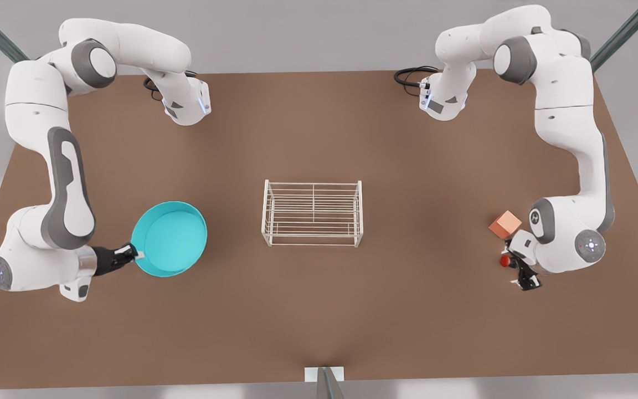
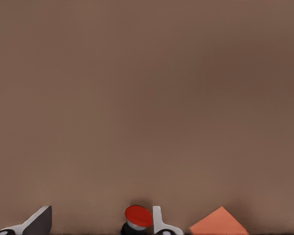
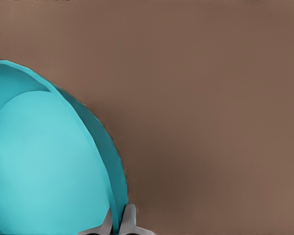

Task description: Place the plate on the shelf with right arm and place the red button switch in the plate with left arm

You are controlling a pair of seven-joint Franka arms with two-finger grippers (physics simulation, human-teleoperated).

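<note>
Turquoise round plate (image 1: 170, 239): rim pinched by right gripper (image 1: 132, 254), at the front view's left. Red-capped button switch (image 1: 505, 260): between spread fingers of left gripper (image 1: 513, 270), beside orange cube (image 1: 505, 224). White wire shelf (image 1: 313, 213): table centre. No legible writing.

Turquoise plate (image 1: 172, 239) tilted, white shelf (image 1: 313, 213) centre, red button switch (image 1: 504, 260) by cube

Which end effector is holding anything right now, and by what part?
The right end effector pinches the plate by its rim. The left end effector is open around the red button switch, not gripping it.
</note>
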